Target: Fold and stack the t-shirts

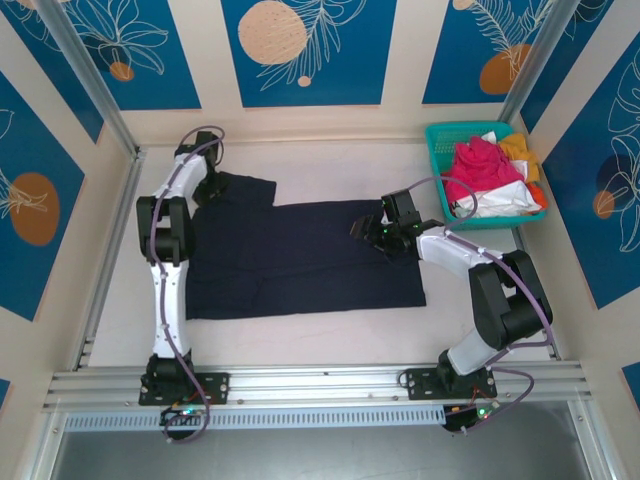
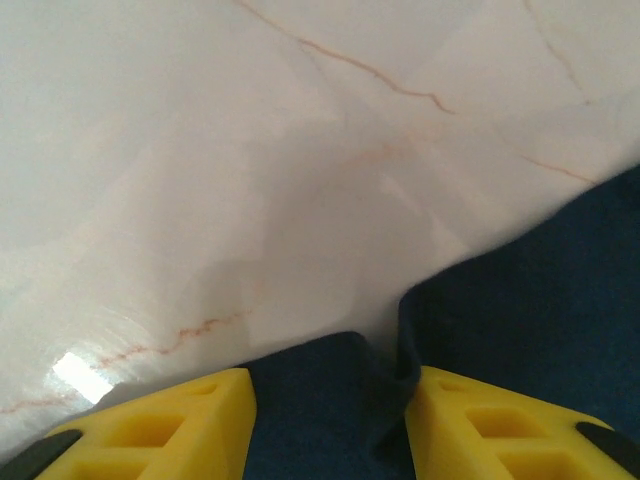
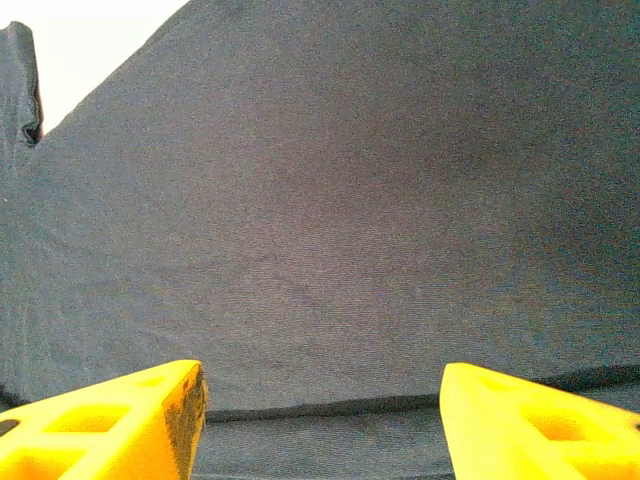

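Nearest me the table [image 1: 300, 335] carries the navy t-shirt [image 1: 300, 262], spread flat with its long axis running left to right. Over its right end hovers the right gripper [image 1: 378, 229], jaws wide apart, a hem line lying between them. Farther back, the left gripper [image 1: 208, 186] straddles the far-left sleeve, jaws parted with cloth between, not pinched as far as I can judge. Each arm has its own end. Beyond, the teal basket [image 1: 437, 134] holds the other t-shirts [image 1: 482, 165].

Blue leaf-print wall panels [image 1: 345, 60], pale marbled tabletop [image 1: 300, 342], aluminium frame [image 1: 320, 384]
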Robot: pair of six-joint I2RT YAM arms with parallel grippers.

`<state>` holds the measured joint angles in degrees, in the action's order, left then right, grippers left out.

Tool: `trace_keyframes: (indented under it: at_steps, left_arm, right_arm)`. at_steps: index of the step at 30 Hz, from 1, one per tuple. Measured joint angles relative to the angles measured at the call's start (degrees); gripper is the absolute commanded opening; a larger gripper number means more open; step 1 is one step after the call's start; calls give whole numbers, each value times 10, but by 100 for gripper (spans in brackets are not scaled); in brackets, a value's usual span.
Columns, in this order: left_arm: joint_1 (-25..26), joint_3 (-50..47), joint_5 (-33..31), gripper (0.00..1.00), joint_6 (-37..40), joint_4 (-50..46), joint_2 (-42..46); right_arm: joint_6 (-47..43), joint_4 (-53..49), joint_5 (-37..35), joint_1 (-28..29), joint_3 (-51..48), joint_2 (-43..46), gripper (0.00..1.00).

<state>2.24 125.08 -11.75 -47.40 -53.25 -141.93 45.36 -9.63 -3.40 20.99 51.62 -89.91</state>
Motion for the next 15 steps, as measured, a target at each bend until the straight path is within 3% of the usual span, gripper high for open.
trace_keyframes:
  at_steps: [5,12,15]
  left_arm:
    - [-5,10,11,35,1,-11,-7]
    - [-10,16,30,3,5,-19,-10]
    - [-10,20,34,0,7,-19,-10]
  right_arm:
    - [0,0,0,0,0,0,64]
    - [0,0,0,0,0,0,64]
    - [2,0,0,-1,0,0,64]
